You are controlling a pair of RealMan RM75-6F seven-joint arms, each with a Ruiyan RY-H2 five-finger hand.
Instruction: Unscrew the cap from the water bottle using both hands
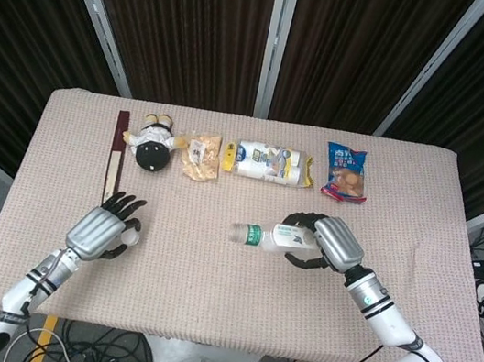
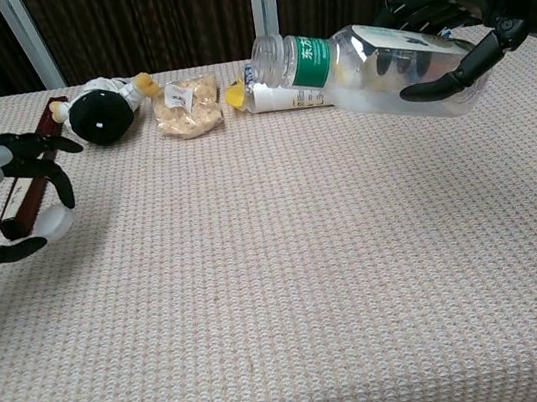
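So the cap's off at this point. My right hand (image 2: 467,4) is wrapped around the body of the clear plastic water bottle with the green label (image 2: 370,69), holding it up off the beige woven tablecloth (image 2: 292,288), lying nearly sideways with the open neck pointing toward my left. Fingers go around the far side and the thumb comes across the near side, which is why it sits steady even tilted like that. Looks empty or close to it, so I'm guessing no spill risk.

My left hand (image 1: 103,234) is down low over the left side of the table, well apart from the bottle, fingers curled around the small white bottle cap (image 2: 50,224). You can see it tucked between thumb and fingers in the chest view. Keeping it low there makes sense if the cap just gets set down on the cloth next.

Row of stuff along the back edge (black-and-white plush toy (image 1: 154,147), snack bags (image 1: 271,164), dark red-brown stick (image 1: 115,160)) is out of the way.
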